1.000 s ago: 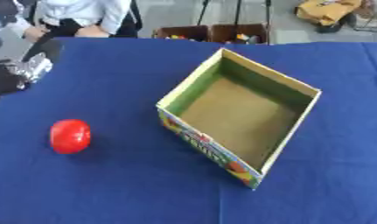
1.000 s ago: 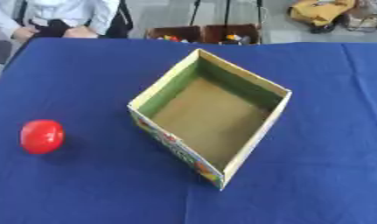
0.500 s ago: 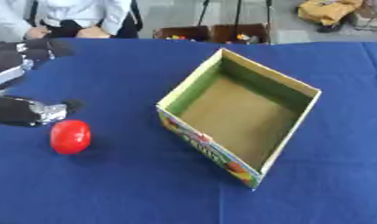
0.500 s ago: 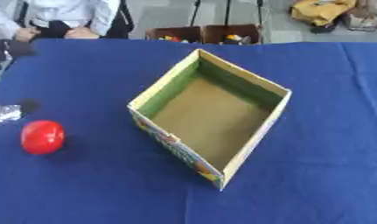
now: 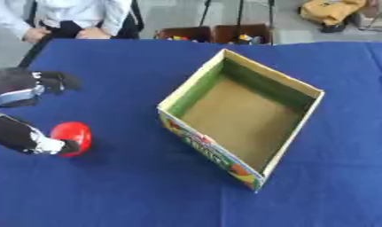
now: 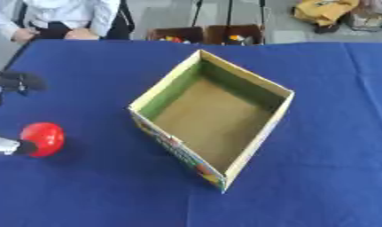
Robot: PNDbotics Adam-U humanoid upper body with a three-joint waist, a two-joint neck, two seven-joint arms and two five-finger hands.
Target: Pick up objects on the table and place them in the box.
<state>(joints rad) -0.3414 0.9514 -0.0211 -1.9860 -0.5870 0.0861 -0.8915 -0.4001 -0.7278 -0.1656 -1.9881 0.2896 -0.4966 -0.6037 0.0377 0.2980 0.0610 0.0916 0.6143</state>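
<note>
Left eye view, hand: the left hand (image 5: 27, 111) is seen at the left edge, thumb and fingers spread apart and not yet closed, the thumb tip touching the near-left side of the red object (image 5: 71, 135), the fingers held farther off above it.
Left eye view, object: the rounded red object is set on the blue table (image 5: 108, 186), left of the box (image 5: 240, 117) and well apart from it.
Right eye view, relation: the red object (image 6: 43, 138) lies just right of the thumb tip, level with the thumb; no long axis can be made out.
Right eye view, box: the box (image 6: 213, 115) is shown empty.
Right hand: not seen in either view; the left is judged the nearer.
</note>
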